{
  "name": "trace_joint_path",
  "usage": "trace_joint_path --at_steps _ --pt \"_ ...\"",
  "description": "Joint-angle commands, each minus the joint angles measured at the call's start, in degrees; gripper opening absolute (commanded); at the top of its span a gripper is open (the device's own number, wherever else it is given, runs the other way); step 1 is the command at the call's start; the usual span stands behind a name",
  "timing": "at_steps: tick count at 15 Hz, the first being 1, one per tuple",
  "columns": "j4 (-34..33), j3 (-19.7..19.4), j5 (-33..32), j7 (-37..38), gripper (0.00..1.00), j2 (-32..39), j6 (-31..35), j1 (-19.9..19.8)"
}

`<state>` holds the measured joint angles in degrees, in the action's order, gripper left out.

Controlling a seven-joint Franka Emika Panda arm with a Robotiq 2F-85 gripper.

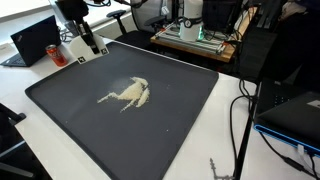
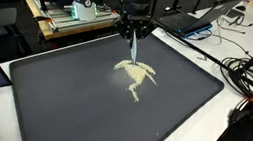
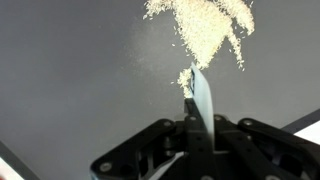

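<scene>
tool (image 3: pixel 192 132) pinching white scoop (image 3: pixel 201 95) | grain pile (image 3: pixel 205 25) well below and away from scoop tip | on dark mat (image 3: pixel 70 70)

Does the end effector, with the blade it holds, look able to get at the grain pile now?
Probably yes: the blade in the end effector has its tip up in the air, away from the grain pile, with nothing on the dark tray between them.

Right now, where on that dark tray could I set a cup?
The tray is bare from the grain pile to every rim. Crowded: at the pile, and among cables beside the tray.
</scene>
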<state>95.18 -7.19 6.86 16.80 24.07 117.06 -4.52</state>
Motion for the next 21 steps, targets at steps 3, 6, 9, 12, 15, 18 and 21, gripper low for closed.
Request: trace_joint_path --at_steps 3,6,9,12,15,18,21 --pt "-6.58 0.57 -5.12 -0.49 0.01 2.81 -9.35 1.7" --pt "-7.56 1.02 -6.67 -0.89 0.01 3.43 -11.62 2.67" --pt "-6.99 1.5 -8.91 -0.59 0.01 3.97 -11.24 4.27" --pt "-5.7 2.46 -9.29 -1.3 0.01 4.57 -7.71 5.24" --pt "-6.6 3.63 -6.97 -4.26 0.01 6.82 -5.18 4.13" --pt "-7.05 4.57 -4.05 -9.74 0.01 9.06 -3.24 1.56" --pt "-6.83 6.02 0.93 -17.31 0.01 10.56 -1.49 -2.48"
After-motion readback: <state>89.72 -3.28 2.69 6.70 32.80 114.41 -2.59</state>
